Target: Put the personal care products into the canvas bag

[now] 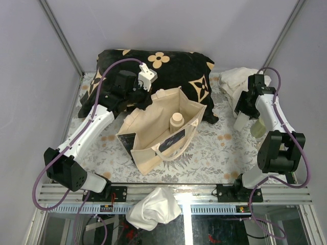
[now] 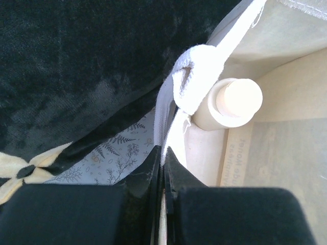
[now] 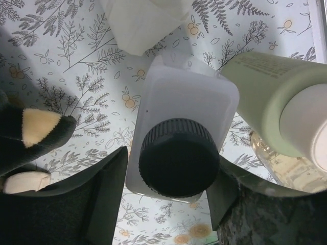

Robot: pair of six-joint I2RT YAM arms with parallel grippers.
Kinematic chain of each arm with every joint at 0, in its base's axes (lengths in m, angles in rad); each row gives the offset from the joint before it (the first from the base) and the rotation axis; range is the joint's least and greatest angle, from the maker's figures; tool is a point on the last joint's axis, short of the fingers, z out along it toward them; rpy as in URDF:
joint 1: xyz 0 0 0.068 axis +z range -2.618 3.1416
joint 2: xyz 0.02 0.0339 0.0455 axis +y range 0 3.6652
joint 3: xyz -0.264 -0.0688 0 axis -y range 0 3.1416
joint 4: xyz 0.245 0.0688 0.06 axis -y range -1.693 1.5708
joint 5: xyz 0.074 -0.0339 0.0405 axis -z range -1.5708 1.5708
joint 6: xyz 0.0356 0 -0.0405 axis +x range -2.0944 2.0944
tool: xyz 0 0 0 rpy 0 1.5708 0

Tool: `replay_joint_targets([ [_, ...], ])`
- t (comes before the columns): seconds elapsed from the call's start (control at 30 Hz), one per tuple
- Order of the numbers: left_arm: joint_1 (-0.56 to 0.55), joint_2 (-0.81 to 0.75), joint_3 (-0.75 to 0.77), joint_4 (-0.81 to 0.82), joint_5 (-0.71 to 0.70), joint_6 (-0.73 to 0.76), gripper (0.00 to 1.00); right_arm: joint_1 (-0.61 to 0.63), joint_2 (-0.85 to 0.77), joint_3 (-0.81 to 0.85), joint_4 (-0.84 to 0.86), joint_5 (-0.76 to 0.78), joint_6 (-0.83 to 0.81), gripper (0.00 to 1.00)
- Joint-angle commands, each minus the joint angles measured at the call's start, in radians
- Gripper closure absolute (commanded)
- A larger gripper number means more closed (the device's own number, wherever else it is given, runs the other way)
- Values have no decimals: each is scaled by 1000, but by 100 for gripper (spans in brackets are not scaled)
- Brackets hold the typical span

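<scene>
left end effector (image 2: 163,151) pinches the canvas bag (image 1: 149,130) open by its rim, right end effector (image 3: 172,159) is closing on the dark-capped bottle (image 3: 181,99) at the table's (image 3: 76,76) right side, next up a clean lift across into the bag.

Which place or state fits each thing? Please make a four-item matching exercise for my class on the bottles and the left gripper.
Things:
1 beige-capped bottle
2 dark-capped bottle
3 green bottle
4 left gripper

Places or states:
A shut on the canvas bag at its edge
B beside the dark-capped bottle, outside the bag
C between the fingers of the right gripper
D upright inside the canvas bag

Pairs: 1-D; 2-C; 3-B; 4-A
</scene>
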Motion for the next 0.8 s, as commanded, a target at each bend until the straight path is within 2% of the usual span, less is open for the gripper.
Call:
replay_joint_targets([
  [0.0, 21, -17, -10, -3, -52, 30, 100, 1, -16, -16, 73, 6, -13, 35],
  [0.17, 27, -25, -11, -6, -52, 29, 100, 1, 3, -2, 71, 76, -58, 39],
  [0.27, 28, -22, -14, -7, -51, 28, 100, 2, 8, 0, 79, 118, -81, 46],
  [0.3, 29, -22, -14, -7, -51, 29, 100, 1, 11, -2, 82, 127, -87, 55],
  [0.37, 29, -20, -14, -7, -50, 26, 100, 1, 13, -5, 93, 138, -99, 83],
  [0.4, 29, -20, -13, -7, -49, 25, 100, 1, 11, -7, 98, 136, -104, 93],
  [0.43, 29, -20, -13, -7, -50, 24, 100, 1, 6, -10, 106, 124, -109, 99],
  [0.63, 29, -15, -12, -6, -51, 16, 100, 8, -68, 28, 121, 52, -128, 100],
  [0.77, 29, -5, -8, -7, -54, 11, 100, 96, -127, 154, 94, 43, -221, 100],
])
